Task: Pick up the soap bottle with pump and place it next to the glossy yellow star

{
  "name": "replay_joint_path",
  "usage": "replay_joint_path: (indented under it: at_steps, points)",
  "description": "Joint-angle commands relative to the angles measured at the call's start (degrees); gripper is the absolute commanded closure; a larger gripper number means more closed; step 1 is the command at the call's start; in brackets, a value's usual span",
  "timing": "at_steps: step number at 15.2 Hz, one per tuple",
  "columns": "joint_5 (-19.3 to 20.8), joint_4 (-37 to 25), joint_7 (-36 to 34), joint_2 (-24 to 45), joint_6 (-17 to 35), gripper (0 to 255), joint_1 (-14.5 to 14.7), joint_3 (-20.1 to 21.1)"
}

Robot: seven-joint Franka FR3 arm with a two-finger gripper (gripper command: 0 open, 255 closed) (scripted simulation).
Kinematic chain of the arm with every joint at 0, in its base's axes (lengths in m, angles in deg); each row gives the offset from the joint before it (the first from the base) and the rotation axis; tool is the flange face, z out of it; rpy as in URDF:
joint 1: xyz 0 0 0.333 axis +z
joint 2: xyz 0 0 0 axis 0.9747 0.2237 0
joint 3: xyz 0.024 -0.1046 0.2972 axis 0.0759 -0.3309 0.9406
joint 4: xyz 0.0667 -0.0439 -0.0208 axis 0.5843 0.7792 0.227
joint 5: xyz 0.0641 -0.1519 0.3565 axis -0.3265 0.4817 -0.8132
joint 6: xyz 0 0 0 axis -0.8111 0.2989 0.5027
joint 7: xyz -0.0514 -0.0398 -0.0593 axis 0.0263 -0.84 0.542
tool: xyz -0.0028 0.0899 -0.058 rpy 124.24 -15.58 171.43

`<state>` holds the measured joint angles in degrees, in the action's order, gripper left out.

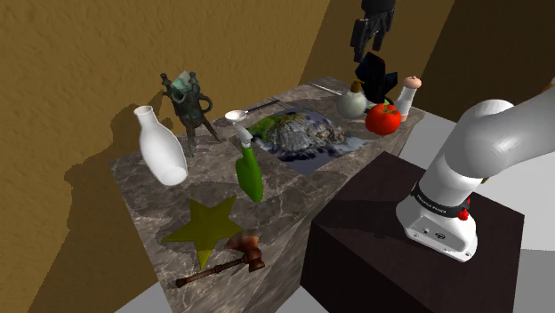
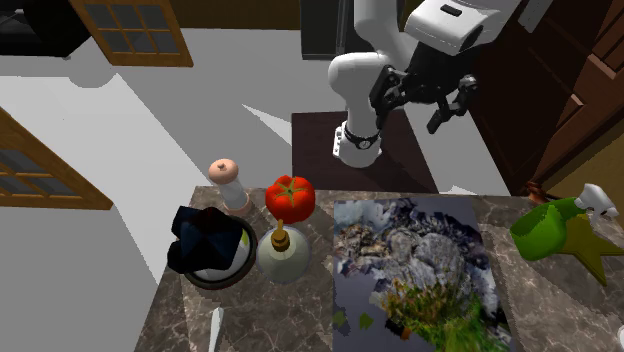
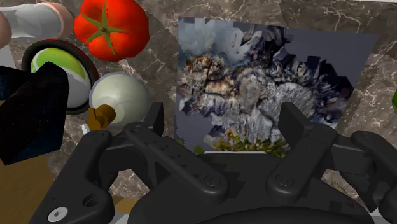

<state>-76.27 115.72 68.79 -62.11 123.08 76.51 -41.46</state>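
Jaws wide open in the air; soap bottle untouched at the tomato end of the bench.

The black jaws stand well apart and hold nothing; they hang high, clear of everything on the marble bench (image 1: 149,206). The round pale soap bottle (image 2: 282,254) with a brown-gold pump stands upright, just beside a red tomato (image 2: 290,198), a dark bowl (image 2: 226,273) with a black thing (image 2: 204,236) in it, and the edge of a printed mat (image 2: 420,270). The dull yellow star (image 1: 203,229) lies flat at the other end of the bench, well apart from the soap bottle. A green spray bottle (image 1: 250,174) is just beside the star, and a wooden gavel (image 1: 222,267) is near it.
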Motion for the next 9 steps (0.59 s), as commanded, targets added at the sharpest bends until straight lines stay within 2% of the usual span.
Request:
replay_joint_path:
  at_steps: [1,9]
  points:
    - [0.00,0.00,0.00,0.00,0.00,0,0.00,0.00]
    - [3.15,1.97,7.64,8.24,11.15,0,-2.97,-8.91]
